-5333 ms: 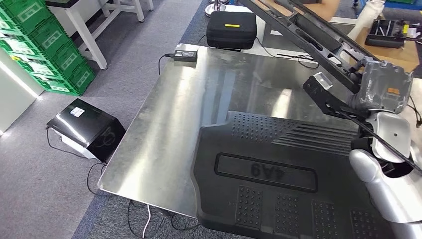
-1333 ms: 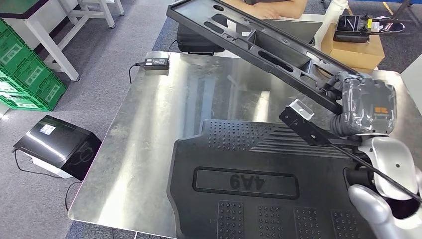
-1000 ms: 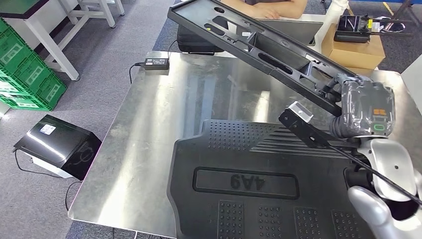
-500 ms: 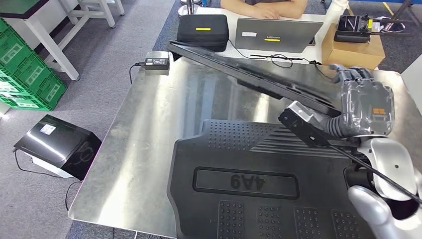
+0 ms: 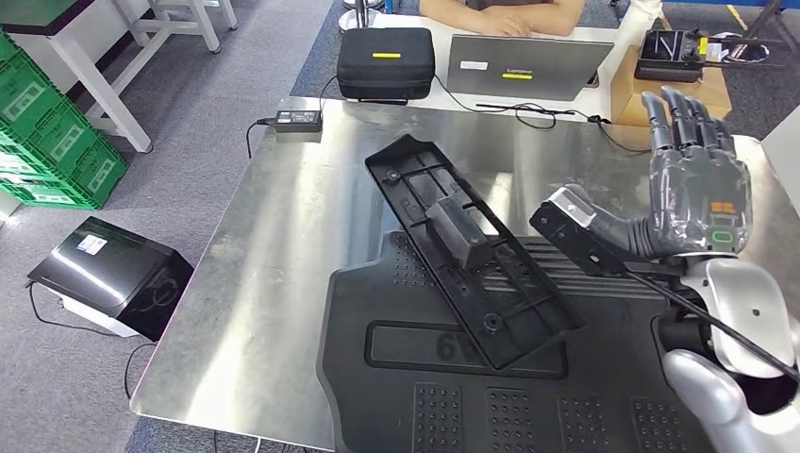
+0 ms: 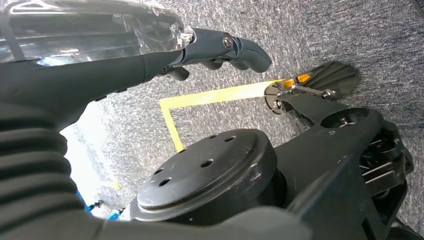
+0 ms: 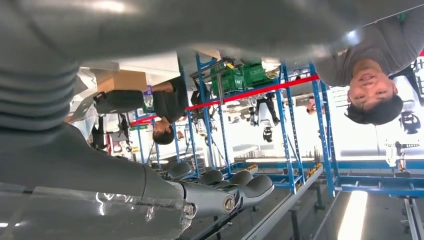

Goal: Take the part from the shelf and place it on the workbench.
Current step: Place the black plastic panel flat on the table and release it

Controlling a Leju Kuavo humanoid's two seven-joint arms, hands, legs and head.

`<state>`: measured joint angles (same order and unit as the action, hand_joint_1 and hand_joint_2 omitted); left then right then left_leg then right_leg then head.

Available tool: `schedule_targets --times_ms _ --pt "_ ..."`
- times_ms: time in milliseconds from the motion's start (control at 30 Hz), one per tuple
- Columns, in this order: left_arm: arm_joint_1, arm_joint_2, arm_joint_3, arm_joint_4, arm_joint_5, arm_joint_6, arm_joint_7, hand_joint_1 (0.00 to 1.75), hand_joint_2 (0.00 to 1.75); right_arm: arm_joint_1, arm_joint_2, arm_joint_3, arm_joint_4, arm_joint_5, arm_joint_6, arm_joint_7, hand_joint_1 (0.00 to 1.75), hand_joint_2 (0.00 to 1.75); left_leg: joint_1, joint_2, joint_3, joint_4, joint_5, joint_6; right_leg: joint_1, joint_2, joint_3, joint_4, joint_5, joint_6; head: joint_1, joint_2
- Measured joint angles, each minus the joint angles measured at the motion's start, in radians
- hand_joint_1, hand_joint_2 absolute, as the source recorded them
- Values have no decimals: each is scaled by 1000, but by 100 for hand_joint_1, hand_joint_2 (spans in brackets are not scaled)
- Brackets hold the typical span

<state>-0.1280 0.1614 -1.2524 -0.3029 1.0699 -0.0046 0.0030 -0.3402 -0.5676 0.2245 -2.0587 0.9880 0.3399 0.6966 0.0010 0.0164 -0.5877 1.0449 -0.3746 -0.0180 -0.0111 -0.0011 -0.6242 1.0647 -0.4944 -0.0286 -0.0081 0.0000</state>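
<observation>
- Your long black plastic frame part (image 5: 469, 251) lay flat, one end on the shiny steel table (image 5: 302, 236), the other overlapping the black ribbed rubber mat (image 5: 528, 396).
- Your right hand (image 5: 698, 184) stood clear beside the part, fingers straight and spread, holding nothing; that reads as a release, so the placing looked done.
- Your left hand (image 6: 220, 47) hung toward the grey carpet floor (image 6: 325, 35), fingers loosely curled, gripping nothing.
- A person's folded arms (image 5: 500, 14) rested beyond the table's far edge, behind a grey laptop (image 5: 524, 64).
</observation>
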Motion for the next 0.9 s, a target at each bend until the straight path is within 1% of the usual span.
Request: schedule_targets --times_ms 267,733,800,833,900 --pt "0 5 0 0 -1 11 -12 0 0 0 0 -5 -4 -8 11 0 0 0 0 0 1 0 0 0 0 0 0 0 0 0 0 0" --pt "0 8 0 0 6 33 -20 0 0 1 0 -17 -7 -6 -6 0 0 0 0 0 2 0 0 0 0 0 1 0 0 0 0 0" --pt "0 8 0 0 8 35 -25 0 0 25 0 -37 -13 -22 -36 0 0 0 0 0 2 0 0 0 0 0 1 0 0 0 0 0" --pt "1 8 0 0 10 36 -26 0 0 45 0 -53 -17 -57 -64 0 0 0 0 0 2 0 0 0 0 0 2 -1 0 0 0 0" --pt "2 8 0 0 15 36 -22 0 0 98 -4 -95 -24 -179 -160 0 0 0 0 -1 3 0 -1 0 0 0 2 -1 0 0 0 0"
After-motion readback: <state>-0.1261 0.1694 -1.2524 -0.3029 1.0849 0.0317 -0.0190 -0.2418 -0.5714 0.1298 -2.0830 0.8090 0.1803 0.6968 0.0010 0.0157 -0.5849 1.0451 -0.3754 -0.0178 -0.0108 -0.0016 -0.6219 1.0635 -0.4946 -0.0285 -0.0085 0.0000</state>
